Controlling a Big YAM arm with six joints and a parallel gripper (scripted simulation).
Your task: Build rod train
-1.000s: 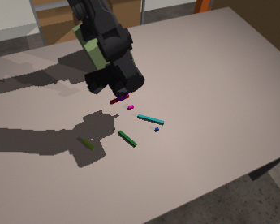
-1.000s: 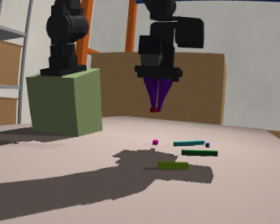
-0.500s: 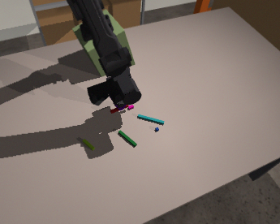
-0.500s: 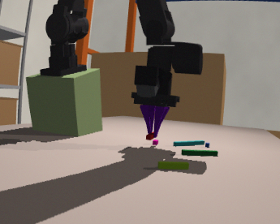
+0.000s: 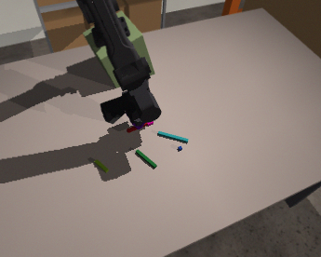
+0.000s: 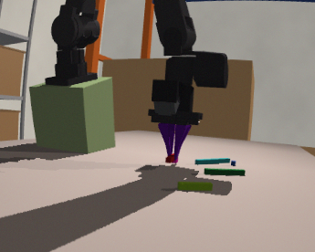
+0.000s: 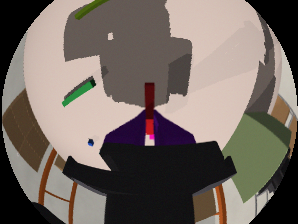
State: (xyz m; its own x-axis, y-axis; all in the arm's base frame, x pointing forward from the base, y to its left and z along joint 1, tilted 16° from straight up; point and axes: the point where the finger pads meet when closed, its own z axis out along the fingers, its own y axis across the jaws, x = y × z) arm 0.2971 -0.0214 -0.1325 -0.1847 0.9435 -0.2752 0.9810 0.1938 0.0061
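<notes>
Jaws: my gripper (image 6: 173,152) is clamped on the red rod (image 7: 149,96), the purple fingers (image 6: 168,137) pinching it near its middle.
Red rod: from my wrist view it runs straight out ahead of the fingertips; from the side it sits down at the table (image 5: 249,84), though I cannot tell if it touches.
Magenta rod: a small magenta rod (image 5: 149,124) shows just at the right edge of my gripper in the top view, close to the red one; whether their ends meet is hidden under my wrist.
Turquoise rod: the turquoise rod (image 5: 172,136) lies flat just right of my jaws, slanting toward the near right.
Blue rod: the tiny blue rod (image 5: 180,148) sits just near of the turquoise rod's right end, apart from it.
Green rod: the green rod (image 5: 146,158) lies nearer than my jaws, slanted, apart from the others.
Lime rod: the lime rod (image 5: 100,166) lies to the near left, inside my arm's shadow.
Base: my arm stands on a green block (image 6: 71,116) at the far left of the table.
</notes>
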